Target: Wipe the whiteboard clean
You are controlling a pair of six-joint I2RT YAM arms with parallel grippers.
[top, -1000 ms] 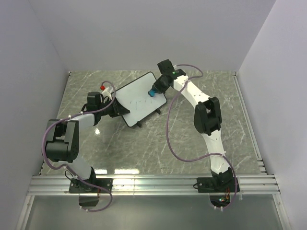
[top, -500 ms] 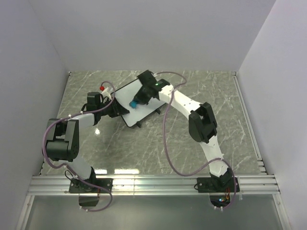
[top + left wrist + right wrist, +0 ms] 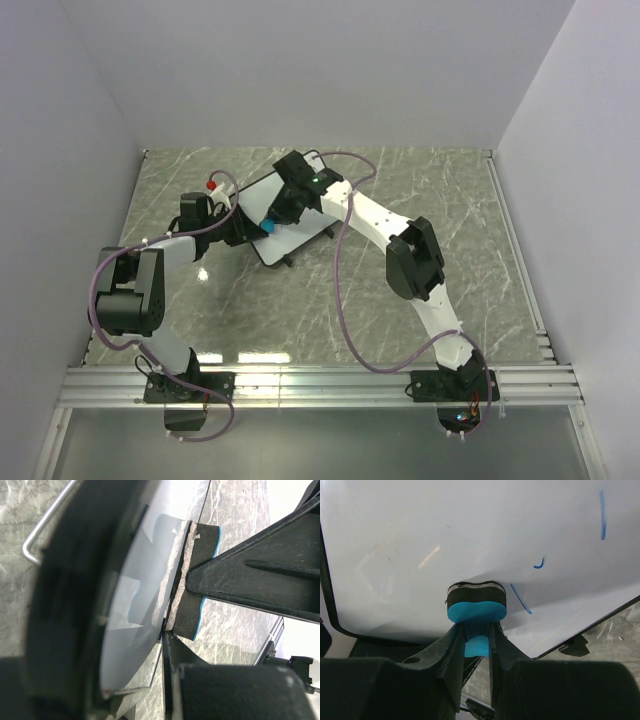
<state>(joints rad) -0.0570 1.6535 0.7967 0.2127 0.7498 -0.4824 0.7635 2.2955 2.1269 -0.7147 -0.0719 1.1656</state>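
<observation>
The whiteboard (image 3: 303, 222) stands tilted on the marble table, black-framed; it fills the right wrist view (image 3: 445, 535). A few short blue strokes (image 3: 520, 599) remain on it. My right gripper (image 3: 272, 220) is shut on a blue eraser with a black felt face (image 3: 476, 605), pressed flat against the board near its left part. My left gripper (image 3: 238, 226) is shut on the board's left edge. In the left wrist view the board (image 3: 135, 590) runs between my left gripper's (image 3: 135, 645) dark fingers, with the eraser (image 3: 202, 575) against it.
A small red object (image 3: 212, 184) sits on the left arm's wrist. The marble table (image 3: 450, 220) is walled by white panels on three sides. A metal rail (image 3: 320, 382) runs along the near edge.
My right gripper has slid the eraser across the board from its far right corner down and left, toward my left gripper. The left arm and the board have stayed put.
</observation>
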